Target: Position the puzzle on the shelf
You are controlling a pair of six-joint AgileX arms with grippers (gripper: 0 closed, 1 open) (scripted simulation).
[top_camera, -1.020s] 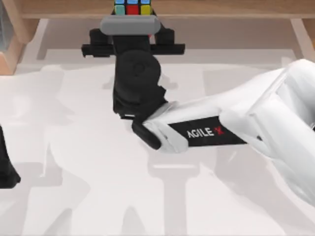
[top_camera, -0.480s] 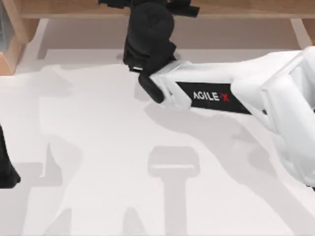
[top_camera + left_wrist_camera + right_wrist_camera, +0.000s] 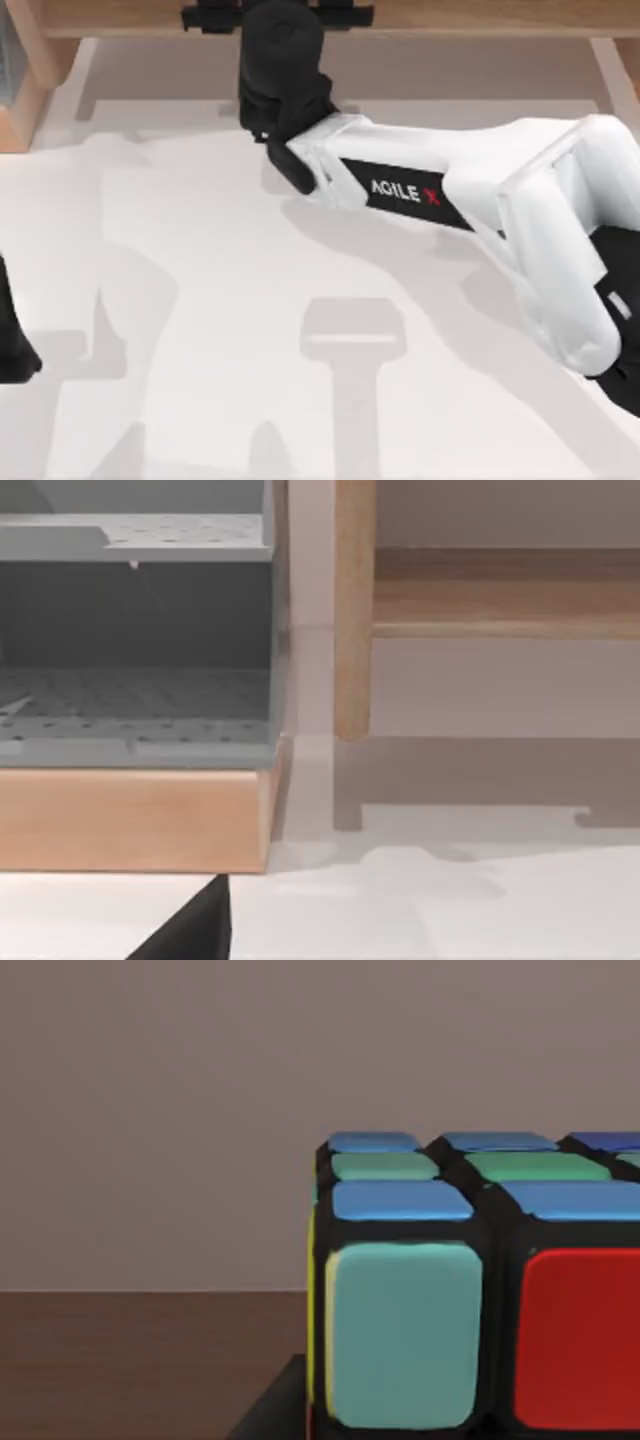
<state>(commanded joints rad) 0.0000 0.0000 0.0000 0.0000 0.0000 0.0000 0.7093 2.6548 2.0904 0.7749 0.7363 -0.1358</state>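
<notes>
Right gripper [image 3: 278, 12] reaches to top edge of top view, at long light-brown wooden board shelf [image 3: 480, 18]. Jaws state: cannot tell. Small black-gridded sticker cube puzzle [image 3: 470, 1290] close before right wrist camera, resting on brown board. Left arm [image 3: 12, 340] parked at left edge of white surface [image 3: 200, 350].

Top view: looks straight down on the white table [image 3: 200, 300], with the shelf [image 3: 480, 18] running along the far edge and the right arm [image 3: 470, 200] reaching toward it.
Left wrist view: sits low near the table [image 3: 450, 910], facing level at the shelf [image 3: 500, 600], one shelf post [image 3: 353, 610] and a grey rack [image 3: 135, 630] beside that post.
Right wrist view: very close, level with the shelf board [image 3: 140, 1360], facing the puzzle [image 3: 470, 1290] resting on it.
Shared ground: the shelf appears in all three; top and left wrist views share the table before it.
</notes>
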